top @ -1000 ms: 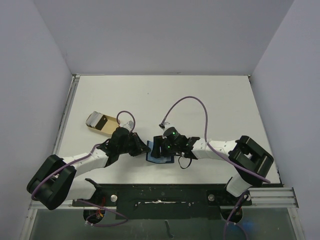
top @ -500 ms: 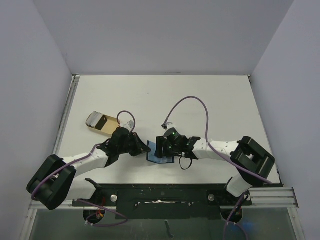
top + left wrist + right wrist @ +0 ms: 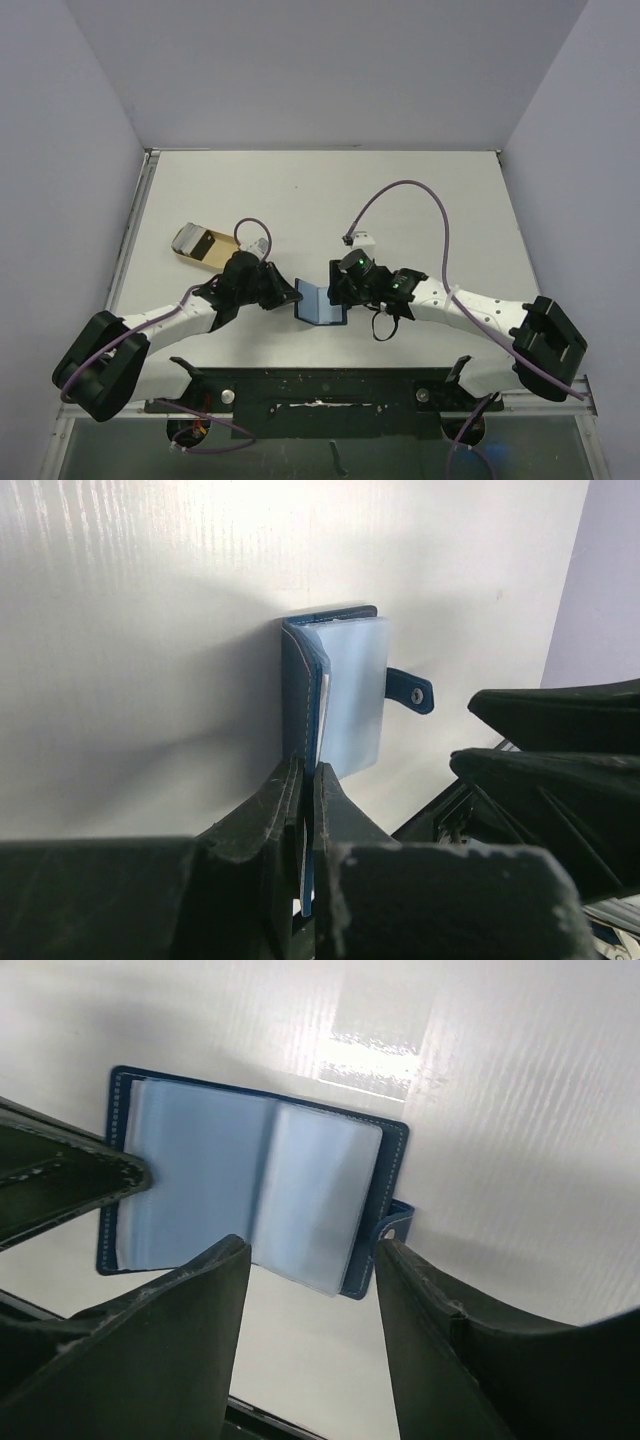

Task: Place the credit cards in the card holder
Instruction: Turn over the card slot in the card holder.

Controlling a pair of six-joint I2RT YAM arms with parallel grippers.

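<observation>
The card holder (image 3: 320, 305) lies open near the table's front edge, dark blue outside with pale blue clear sleeves (image 3: 250, 1180) inside and a snap tab (image 3: 412, 690). My left gripper (image 3: 288, 296) is shut on the edge of its left cover (image 3: 305, 775). The right gripper (image 3: 342, 290) hovers open just over the holder's right half, its fingers (image 3: 310, 1250) straddling the lower edge of the sleeves with nothing held. A tan open box (image 3: 210, 245) with cards in it lies apart at the far left.
Pale grey cards lie in the left part of the tan box. Purple cables (image 3: 400, 190) loop over the middle of the table. The black base rail (image 3: 320, 385) runs along the near edge.
The left gripper has closed on the holder's cover. The right arm has swung out to the right and its gripper has shifted slightly right, so more of the open sleeves shows.
</observation>
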